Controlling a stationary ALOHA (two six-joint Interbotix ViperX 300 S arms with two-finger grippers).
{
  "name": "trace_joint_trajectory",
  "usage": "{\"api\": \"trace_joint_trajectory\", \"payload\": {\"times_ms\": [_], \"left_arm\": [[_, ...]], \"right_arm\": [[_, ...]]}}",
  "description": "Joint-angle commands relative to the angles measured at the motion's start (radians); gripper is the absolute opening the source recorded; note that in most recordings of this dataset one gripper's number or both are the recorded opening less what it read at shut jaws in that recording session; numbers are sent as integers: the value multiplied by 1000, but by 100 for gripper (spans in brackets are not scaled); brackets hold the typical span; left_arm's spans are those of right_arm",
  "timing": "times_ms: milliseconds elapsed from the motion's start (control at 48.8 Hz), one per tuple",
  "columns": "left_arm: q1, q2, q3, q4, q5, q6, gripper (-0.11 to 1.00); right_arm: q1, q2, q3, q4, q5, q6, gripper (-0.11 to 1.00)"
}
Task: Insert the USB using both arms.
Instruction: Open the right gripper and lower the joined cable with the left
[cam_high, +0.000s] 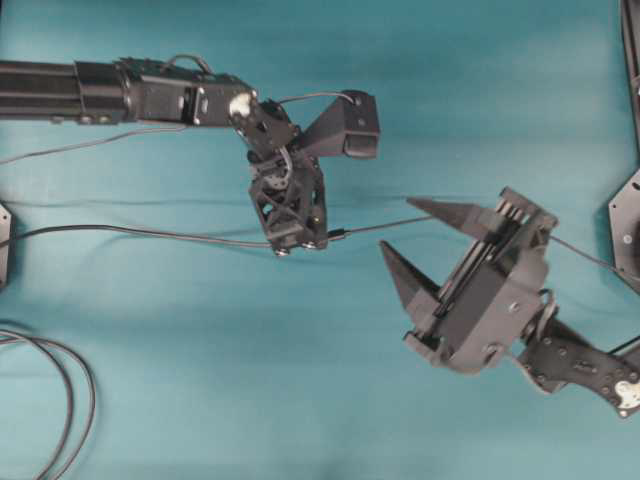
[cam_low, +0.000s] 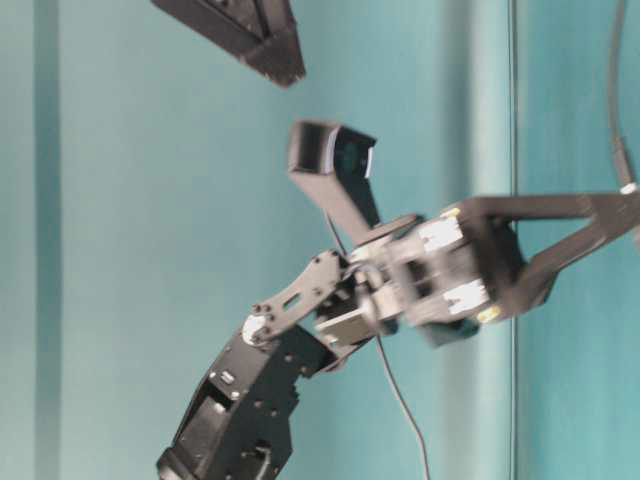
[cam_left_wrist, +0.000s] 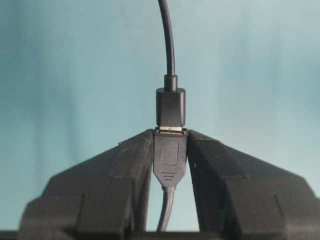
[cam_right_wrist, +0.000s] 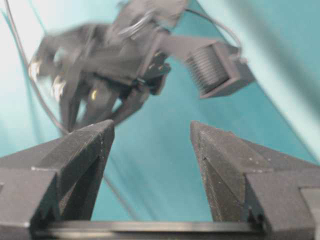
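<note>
- Two connectors meet at the left gripper: its jaws pinch the dark body of one plug, which I take for the USB, and a blunt dark socket sits butted against the plug's front end.
- Only a thin bright sliver of metal shows at the seam between them, so the tip looks nearly or fully seated; I cannot tell which.
- Overhead, the joined pair hangs at the left gripper's tips, over the teal table, with thin cable trailing off both ways.
- Right gripper stands with its jaws spread wide and nothing between them, off to the right of the joint and apart from it.
- Handling, as a judgement: the USB is tiny, light and rigid, with smooth plastic sides that may slip or twist under a pinch.
- Best hold is on the flat sides of each body, close behind the joint.
- Cable is limp and gives no push, so pressing must go through the bodies; a skewed push risks bending the metal tip.
</note>
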Motion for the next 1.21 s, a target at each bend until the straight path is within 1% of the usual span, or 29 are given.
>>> {"api": "trace_joint_trajectory", "payload": {"times_ms": [0, 82, 144, 246, 410, 492, 574, 677, 759, 800, 861, 1005, 1046, 1087, 1189], "left_arm": [[-21, -8, -12, 92, -71, -55, 22], [-44, 5, -14, 183, -104, -107, 22], [-58, 18, -17, 236, -114, -149, 22], [-87, 41, -20, 322, -117, -215, 22], [-112, 54, -34, 430, -118, -287, 21], [-112, 54, -44, 468, -112, -316, 21], [-115, 49, -63, 492, -92, -327, 21], [-120, 41, -80, 508, -71, -327, 21], [-123, 35, -87, 512, -57, -328, 21], [-123, 32, -89, 512, -49, -331, 23], [-124, 26, -91, 512, -35, -333, 36], [-130, 11, -92, 512, -5, -336, 78], [-133, 3, -95, 512, 8, -341, 86], [-133, -8, -97, 512, 21, -347, 88], [-133, -58, -97, 512, 57, -382, 85]], "right_arm": [[2, -41, 2, 12, 3, 38, 70], [2, -64, 17, 28, 3, 71, 70], [2, -78, 26, 29, 3, 84, 70], [2, -98, 37, 29, 9, 89, 70], [0, -106, 43, 29, 26, 89, 70], [0, -106, 43, 31, 26, 89, 70], [0, -106, 43, 34, 26, 89, 70], [0, -106, 44, 37, 28, 87, 70], [0, -107, 44, 40, 26, 87, 70], [2, -107, 44, 40, 26, 87, 70], [0, -107, 44, 40, 26, 86, 70], [0, -114, 51, 41, 26, 86, 70], [2, -123, 55, 43, 26, 86, 70], [2, -130, 60, 44, 26, 86, 70], [2, -163, 81, 55, 26, 86, 70]]}}
